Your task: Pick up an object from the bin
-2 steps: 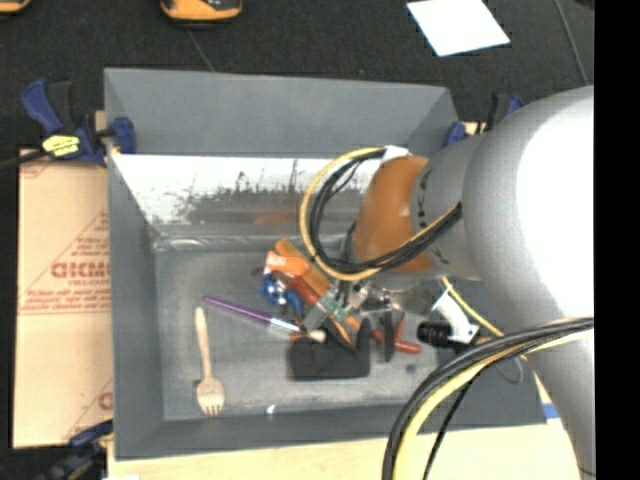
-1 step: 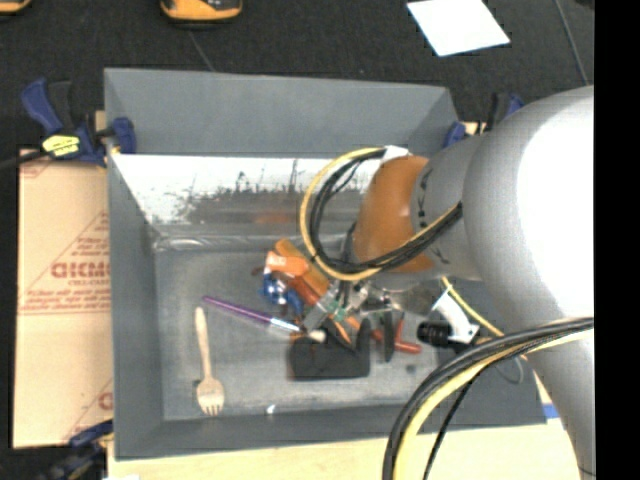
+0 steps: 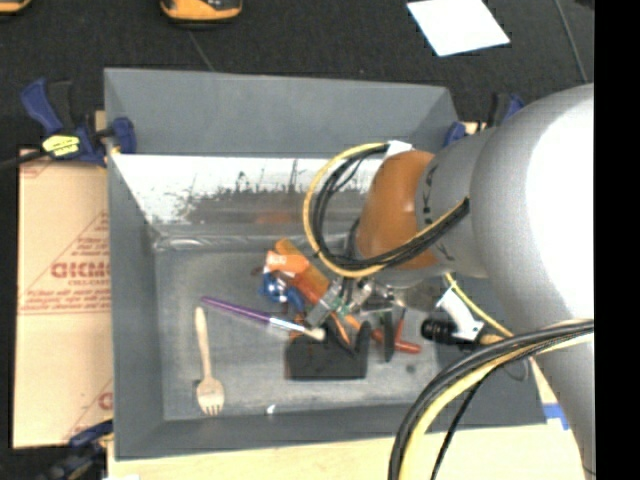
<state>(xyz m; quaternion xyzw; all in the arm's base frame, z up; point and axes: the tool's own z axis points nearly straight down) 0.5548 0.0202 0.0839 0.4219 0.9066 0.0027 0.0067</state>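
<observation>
My gripper (image 3: 343, 308) hangs low in the middle of the bin, under the arm's orange cover. It sits just above a black rectangular block (image 3: 325, 361) and at the tip end of a purple-handled brush (image 3: 248, 315) that lies slanted to its left. An orange and blue toy (image 3: 287, 272) lies right behind the gripper, partly hidden by it. A tool with red and black handles (image 3: 392, 334) lies close on its right.
A wooden fork (image 3: 207, 364) lies apart at the bin's left front. A white and black object (image 3: 449, 325) rests near the right wall. The arm and its cables cover the bin's right side.
</observation>
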